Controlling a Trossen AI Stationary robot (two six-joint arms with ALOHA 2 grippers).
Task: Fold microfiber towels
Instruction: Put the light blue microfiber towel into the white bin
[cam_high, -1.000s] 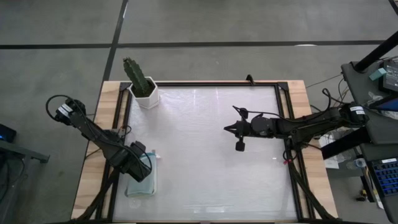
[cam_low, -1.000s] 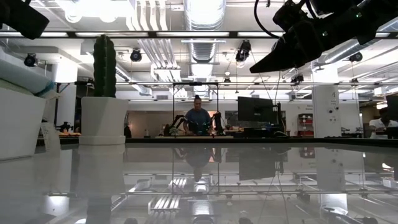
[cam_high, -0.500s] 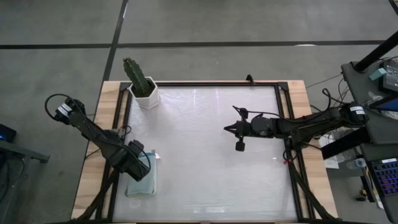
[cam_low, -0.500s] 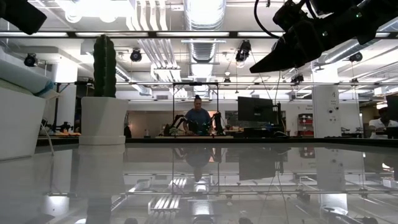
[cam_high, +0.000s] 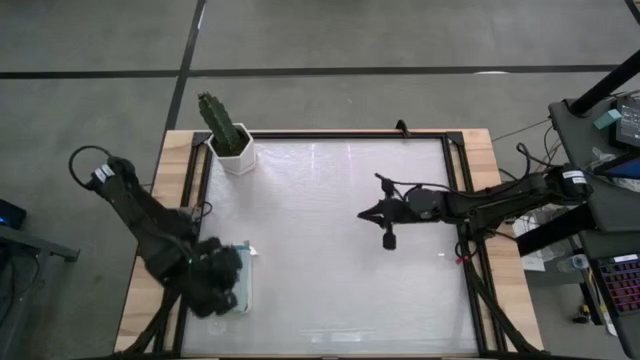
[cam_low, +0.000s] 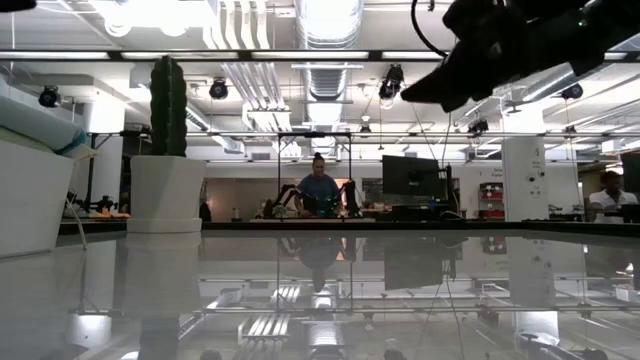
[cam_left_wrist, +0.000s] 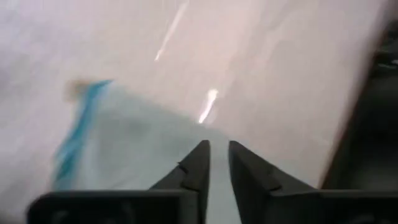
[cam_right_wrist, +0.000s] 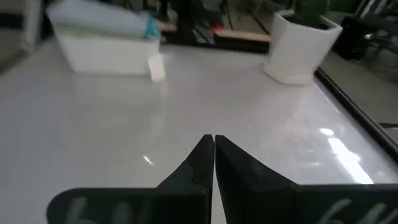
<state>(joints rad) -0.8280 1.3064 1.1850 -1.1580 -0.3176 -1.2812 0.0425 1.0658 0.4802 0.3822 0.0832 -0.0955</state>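
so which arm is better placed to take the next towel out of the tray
Left, probably. The left gripper sits directly over the white tray holding the towels at the table's left edge. The right gripper hangs mid-table, well away, jaws shut.

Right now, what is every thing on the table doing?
left gripper: over the tray, fingers slightly apart, holding nothing.
right gripper: shut, empty, above the table middle.
towels: folded, stacked in the tray.
white tray: resting at the table edge.
cactus pot: upright.
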